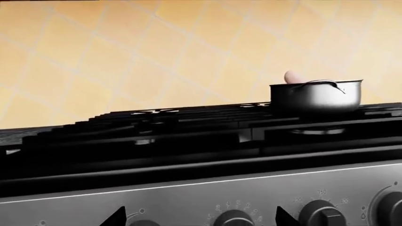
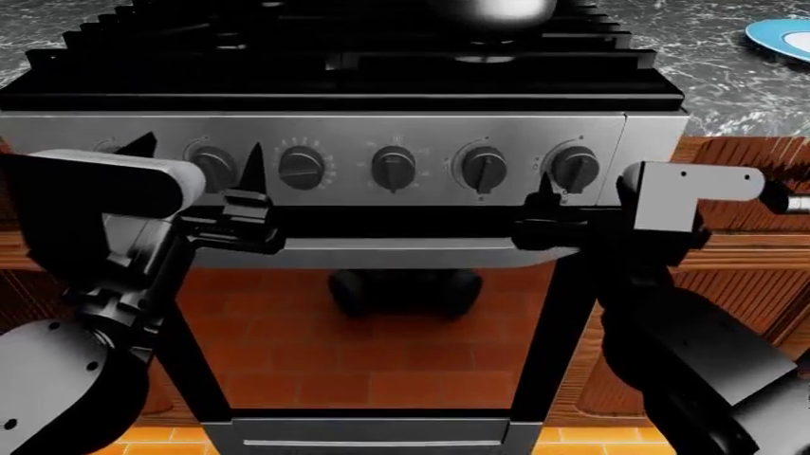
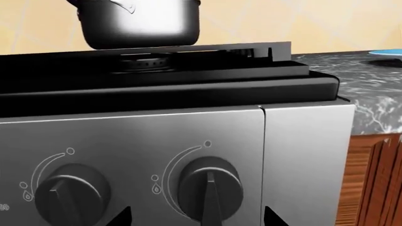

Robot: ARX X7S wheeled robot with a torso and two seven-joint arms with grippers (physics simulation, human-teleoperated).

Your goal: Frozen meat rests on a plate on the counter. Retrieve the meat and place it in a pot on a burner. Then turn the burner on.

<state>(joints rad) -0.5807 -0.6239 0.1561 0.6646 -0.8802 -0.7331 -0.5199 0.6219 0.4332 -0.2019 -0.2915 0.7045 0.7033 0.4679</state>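
Marbled tabletop (image 2: 708, 85) flanking stove | meat (image 1: 293, 76) sitting inside pot (image 1: 317, 95) on burner (image 3: 146, 63) | both arms reaching level toward knobs (image 2: 484, 167) | left end effector (image 2: 196, 156) spread, empty | right end effector (image 3: 196, 217) spread, straddling a knob

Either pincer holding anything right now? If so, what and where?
Nothing is held. Both the left pincer and right pincer are open and empty in front of the stove knobs. The frozen meat is already in the pot.
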